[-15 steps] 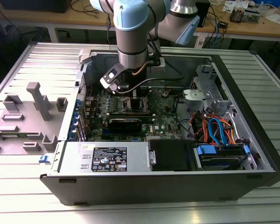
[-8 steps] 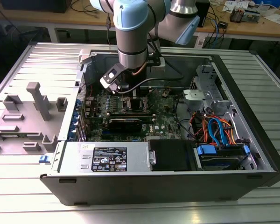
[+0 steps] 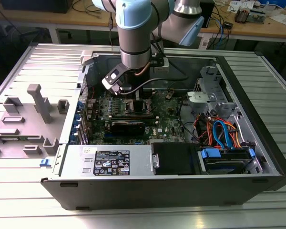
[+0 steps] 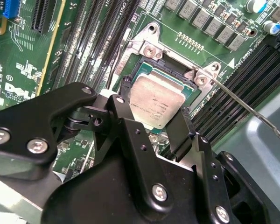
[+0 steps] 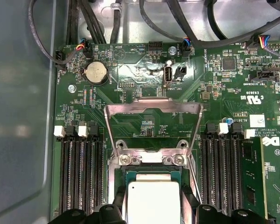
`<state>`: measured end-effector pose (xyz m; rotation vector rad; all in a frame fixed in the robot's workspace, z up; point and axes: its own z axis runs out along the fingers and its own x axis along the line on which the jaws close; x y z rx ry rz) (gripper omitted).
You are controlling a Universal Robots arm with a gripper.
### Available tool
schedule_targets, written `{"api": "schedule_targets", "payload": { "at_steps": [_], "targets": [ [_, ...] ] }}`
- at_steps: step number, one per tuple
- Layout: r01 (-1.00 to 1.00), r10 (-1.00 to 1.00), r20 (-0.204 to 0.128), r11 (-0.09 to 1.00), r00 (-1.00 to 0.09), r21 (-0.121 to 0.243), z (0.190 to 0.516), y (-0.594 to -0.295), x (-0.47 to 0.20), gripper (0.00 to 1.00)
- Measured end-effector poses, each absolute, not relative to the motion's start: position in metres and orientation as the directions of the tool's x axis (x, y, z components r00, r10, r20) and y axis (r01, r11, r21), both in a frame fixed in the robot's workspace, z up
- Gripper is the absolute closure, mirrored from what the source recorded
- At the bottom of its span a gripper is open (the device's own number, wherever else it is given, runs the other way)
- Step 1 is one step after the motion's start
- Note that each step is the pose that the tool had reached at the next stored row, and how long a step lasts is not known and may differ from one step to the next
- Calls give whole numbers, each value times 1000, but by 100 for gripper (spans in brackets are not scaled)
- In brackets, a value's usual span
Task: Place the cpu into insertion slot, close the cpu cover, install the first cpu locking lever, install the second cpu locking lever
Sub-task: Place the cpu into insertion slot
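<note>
Second wrist view: cpu [image 4: 156, 103] clasped narrowly at opposite edges by hand [image 4: 150, 114], kept flat over insertion slot [image 4: 147, 69] directly beneath. Cpu cover [image 5: 154, 106] stood raised beyond hand, slot thereby left open.

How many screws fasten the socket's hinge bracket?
2. First wrist view: one screw at one end of the bracket, second screw at the other. The claw covers the opposite side of the insertion slot, possibly hiding more.

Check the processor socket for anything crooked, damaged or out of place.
Nothing stands out. The chip is held flat just above the socket, between the gripper's fingers. The cover frame is tipped up and a thin lever is swung aside, which is open rather than odd. No damage shows.
</note>
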<state>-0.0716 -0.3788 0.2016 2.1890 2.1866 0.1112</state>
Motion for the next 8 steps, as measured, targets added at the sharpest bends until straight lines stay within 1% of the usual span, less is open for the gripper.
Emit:
{"api": "schedule_targets", "payload": {
  "at_steps": [8],
  "targets": [
    [997, 1000, 19, -2, 0, 83, 196, -379, -72, 45]
  ]
}}
